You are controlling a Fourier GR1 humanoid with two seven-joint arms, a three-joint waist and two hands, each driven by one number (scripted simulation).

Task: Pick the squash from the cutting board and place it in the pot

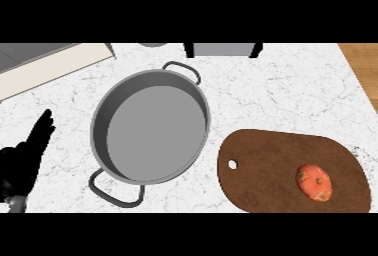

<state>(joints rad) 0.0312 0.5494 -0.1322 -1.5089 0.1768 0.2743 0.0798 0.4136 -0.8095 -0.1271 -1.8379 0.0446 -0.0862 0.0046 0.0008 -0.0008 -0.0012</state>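
An orange-red squash [314, 182] lies on the right part of the brown cutting board [273, 165], at the counter's lower right. The grey pot [151, 129], wide and shallow with two loop handles, stands left of the board with nothing inside. My left hand [23, 155] rests at the left edge, fingers straight and pointing up, well left of the pot and holding nothing. My right hand does not show.
The white marble counter [280, 95] carries everything. A light panel [52, 65] crosses the top left corner, a dark-framed object [223, 49] sits at the top edge, and a wooden strip [363, 65] runs along the right edge.
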